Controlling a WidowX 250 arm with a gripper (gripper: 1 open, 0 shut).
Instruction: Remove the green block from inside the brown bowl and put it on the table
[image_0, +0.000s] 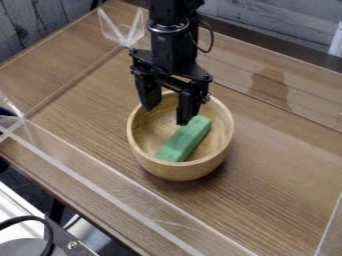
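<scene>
The green block (185, 139) lies flat inside the brown bowl (150, 162), slanting from the bowl's front left up to its back right. The bowl rests on the table (80, 100) near the middle. My gripper (170, 107) hangs straight down over the bowl's far rim, just above the block's upper end. Its black fingers (150, 99) stand open with nothing between them.
Low clear plastic walls (147, 205) edge the table at the front and along the left side. Bare wood surrounds the bowl on all sides. Dark cables and equipment (34, 238) sit below the front left corner.
</scene>
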